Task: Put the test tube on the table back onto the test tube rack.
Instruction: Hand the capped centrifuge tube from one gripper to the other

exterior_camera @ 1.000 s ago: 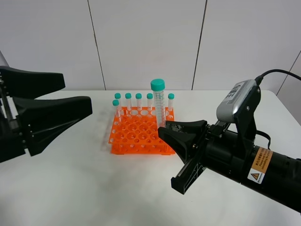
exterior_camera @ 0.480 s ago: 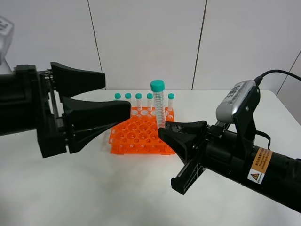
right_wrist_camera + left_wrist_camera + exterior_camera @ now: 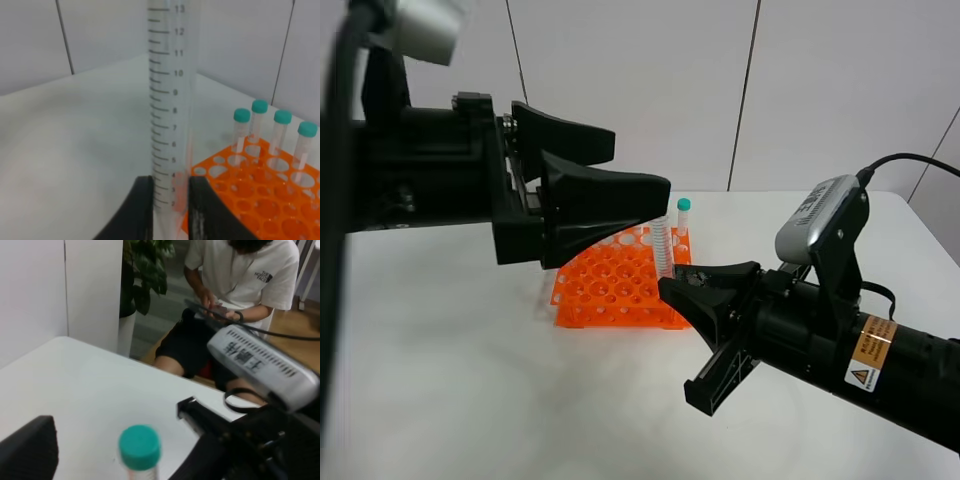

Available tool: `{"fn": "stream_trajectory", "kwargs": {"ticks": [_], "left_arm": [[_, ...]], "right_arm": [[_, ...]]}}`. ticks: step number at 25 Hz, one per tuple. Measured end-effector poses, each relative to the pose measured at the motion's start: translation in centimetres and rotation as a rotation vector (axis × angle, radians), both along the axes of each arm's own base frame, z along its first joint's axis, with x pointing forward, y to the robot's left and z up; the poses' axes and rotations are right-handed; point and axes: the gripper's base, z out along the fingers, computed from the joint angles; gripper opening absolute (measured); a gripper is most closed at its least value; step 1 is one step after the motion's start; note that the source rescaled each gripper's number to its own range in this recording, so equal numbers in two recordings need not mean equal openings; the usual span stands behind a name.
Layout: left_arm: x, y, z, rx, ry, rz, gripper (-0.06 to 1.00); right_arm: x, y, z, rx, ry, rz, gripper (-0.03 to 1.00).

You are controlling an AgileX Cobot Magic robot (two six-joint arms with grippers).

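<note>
Our right gripper (image 3: 670,285) stays clamped on the test tube (image 3: 661,245), held upright just beside the test tube rack (image 3: 610,285) on the table (image 3: 470,380). Our left gripper (image 3: 640,167), jaws spread wide, has swung in over the rack and now hides the tube's cap.

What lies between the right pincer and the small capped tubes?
Only empty holes of the orange rack separate the right pincer, shut on the graduated tube, from the small capped tubes; the right wrist view shows it.
</note>
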Motion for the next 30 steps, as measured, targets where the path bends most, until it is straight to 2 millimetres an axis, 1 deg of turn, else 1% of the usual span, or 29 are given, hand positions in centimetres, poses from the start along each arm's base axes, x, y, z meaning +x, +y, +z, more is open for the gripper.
{"fn": "stream_trajectory", "kwargs": {"ticks": [5, 9, 17, 23, 30], "left_arm": [[1.4, -0.8, -0.9, 0.025, 0.033, 0.006, 0.97], [2.1, -1.3, -0.8, 0.024, 0.031, 0.006, 0.97], [2.2, -1.3, -0.7, 0.027, 0.022, 0.004, 0.97], [2.4, -1.4, 0.2, 0.014, -0.005, 0.004, 0.97], [2.5, -1.4, 0.3, 0.015, -0.009, 0.006, 0.97]], "right_arm": [[0.0, 0.1, 0.5, 0.048, -0.033, -0.001, 0.01], [0.1, 0.1, 0.7, 0.062, -0.04, -0.001, 0.01], [0.1, 0.1, 0.8, 0.084, -0.042, -0.004, 0.01], [0.1, 0.1, 0.8, 0.088, -0.039, -0.006, 0.01], [0.1, 0.1, 1.0, 0.103, -0.051, -0.006, 0.01]]}}
